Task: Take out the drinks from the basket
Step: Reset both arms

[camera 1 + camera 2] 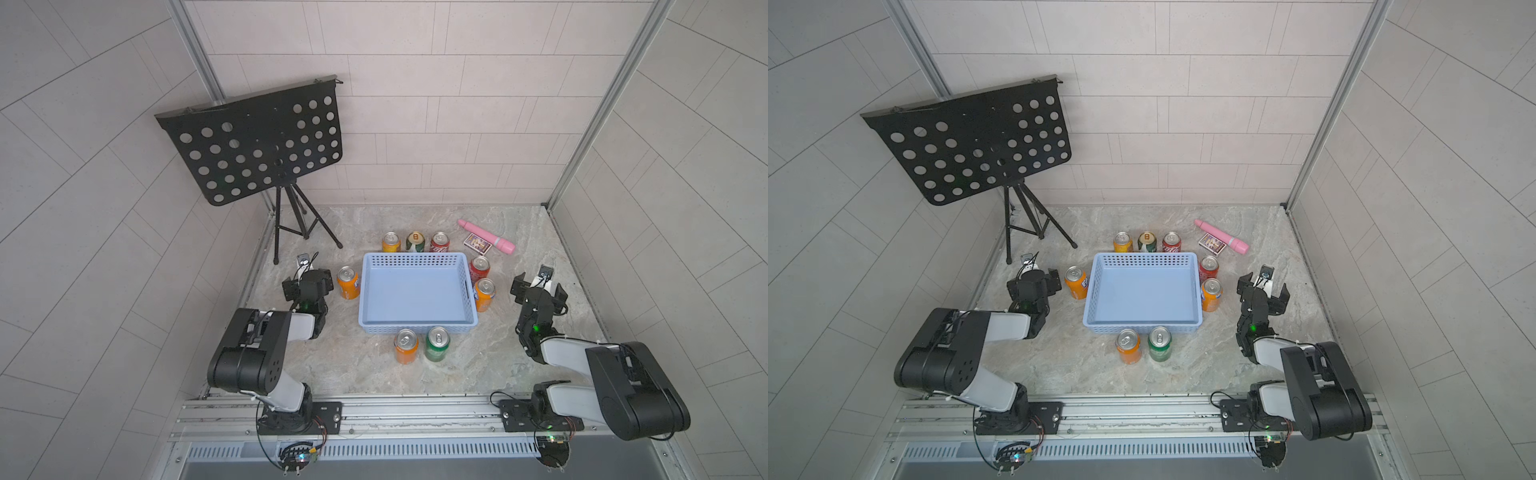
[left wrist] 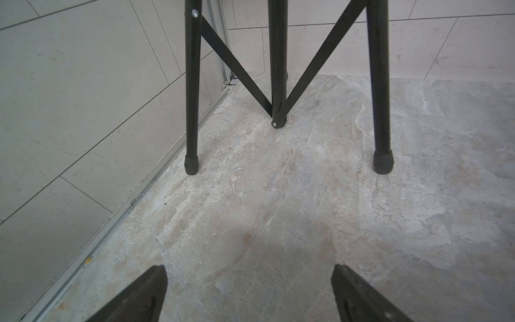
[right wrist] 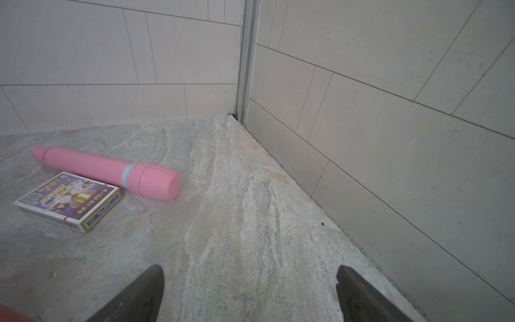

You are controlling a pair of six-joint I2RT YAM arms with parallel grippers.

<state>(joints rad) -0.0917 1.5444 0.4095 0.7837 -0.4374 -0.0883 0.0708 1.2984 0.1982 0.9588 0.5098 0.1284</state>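
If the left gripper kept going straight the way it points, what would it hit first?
Likely the music stand's centre post, straight ahead of the left gripper; if it pitches down, the tabletop first.

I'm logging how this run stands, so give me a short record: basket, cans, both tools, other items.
basket: empty
behind basket: back orange can, dark green-and-white can, back red can
robot's right of basket: side red can, right orange can
robot's left of basket: left orange can
in front, nearer the robot: front orange can, green can
can pose: all upright on the table
left tool: open, empty
right tool: open, empty
other items: pink tube beside card box, music stand
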